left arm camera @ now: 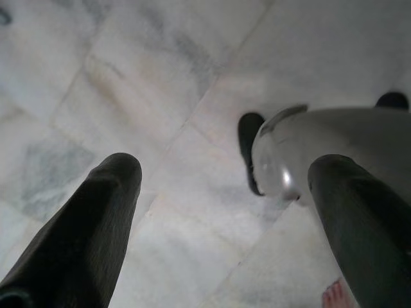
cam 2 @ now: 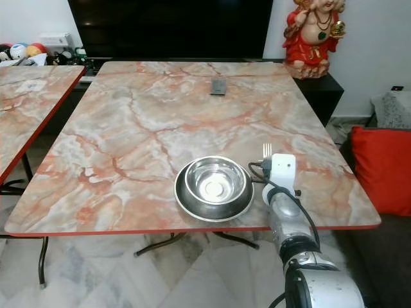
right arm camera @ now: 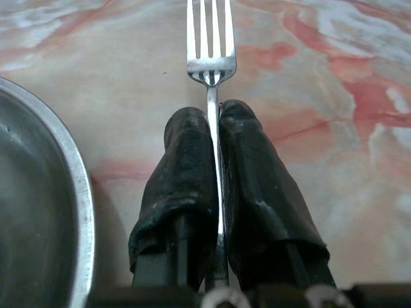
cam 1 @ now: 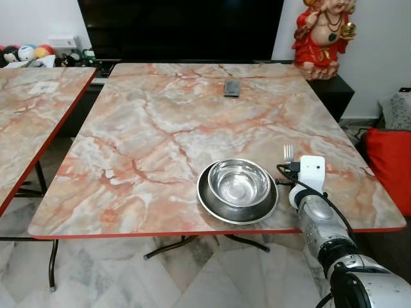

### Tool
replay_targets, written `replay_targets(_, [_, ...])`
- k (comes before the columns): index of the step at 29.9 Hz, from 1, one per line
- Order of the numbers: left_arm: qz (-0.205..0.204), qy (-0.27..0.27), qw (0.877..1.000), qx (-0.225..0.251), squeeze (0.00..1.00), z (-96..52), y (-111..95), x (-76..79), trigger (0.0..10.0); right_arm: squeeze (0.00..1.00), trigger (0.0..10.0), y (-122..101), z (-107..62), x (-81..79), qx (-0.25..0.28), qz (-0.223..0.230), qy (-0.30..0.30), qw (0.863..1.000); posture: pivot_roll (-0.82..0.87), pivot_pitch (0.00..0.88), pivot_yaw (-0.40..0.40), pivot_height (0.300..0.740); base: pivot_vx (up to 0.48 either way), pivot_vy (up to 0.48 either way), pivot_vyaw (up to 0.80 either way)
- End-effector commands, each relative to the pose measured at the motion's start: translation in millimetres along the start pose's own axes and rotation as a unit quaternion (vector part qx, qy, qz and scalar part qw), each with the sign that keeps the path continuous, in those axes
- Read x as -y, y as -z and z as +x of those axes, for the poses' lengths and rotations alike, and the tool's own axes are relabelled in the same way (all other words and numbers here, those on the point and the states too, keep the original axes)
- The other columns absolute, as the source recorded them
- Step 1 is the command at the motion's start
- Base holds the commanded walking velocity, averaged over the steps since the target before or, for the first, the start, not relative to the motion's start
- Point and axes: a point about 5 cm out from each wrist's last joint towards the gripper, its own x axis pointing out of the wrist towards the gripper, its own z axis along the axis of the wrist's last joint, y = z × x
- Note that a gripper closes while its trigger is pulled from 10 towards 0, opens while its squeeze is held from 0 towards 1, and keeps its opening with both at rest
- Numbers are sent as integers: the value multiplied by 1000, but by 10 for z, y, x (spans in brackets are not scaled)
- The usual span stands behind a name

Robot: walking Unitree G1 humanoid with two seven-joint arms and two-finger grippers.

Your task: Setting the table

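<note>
Right end effector [right arm camera: 215,122] clamped on fork [right arm camera: 210,45], handle pinched between both fingers [right arm camera: 186,173], tines pointing away from the wrist. Positioned low over the desk [cam 1: 160,128], just beside the plate [cam 1: 207,199] on the robot's right. Fork contact with the desk surface: cannot be determined.

Left end effector [left arm camera: 225,192] idle beside the body, fingers spread apart, aimed at the marble floor [left arm camera: 160,77].

Progress, as judged:
- Done: plate set near the front edge of the desk; bowl [cam 1: 239,182] nested on the plate.
- In hand: fork placement to the right of the plate, fork not yet released.
- Left: release and withdrawal of the right arm; any further cutlery or settings, if required.

Count on the desk:
- Plate: one.
- Bowl: one.
- Fork: one, held.
- Small dark flat object [cam 1: 231,88]: one, near the far edge, well apart from the setting; type not identifiable.

Second desk [cam 1: 26,122] to the left.
</note>
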Motion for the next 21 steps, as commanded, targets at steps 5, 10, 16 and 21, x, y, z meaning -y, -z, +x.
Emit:
replay_targets(5, [8,-4,1000,-20,0,-63,154,-99,10000,0,10000,-156,34,-6,30,12,5,999,114,151,23,740,0,0,0])
replay_targets(10, [11,-6,1000,-25,0,-95,218,-133,10000,0,10000,-177,39,-17,34,0,3,999,126,169,28,740,0,0,0])
replay_targets(16, [22,-1,999,-27,0,-132,293,-140,10000,0,10000,-190,39,4,38,-15,9,999,133,197,32,740,0,0,0])
replay_targets(21, [33,-13,999,-6,0,-142,261,-179,10000,0,10000,-204,38,48,43,-19,19,999,134,214,31,740,0,0,0])
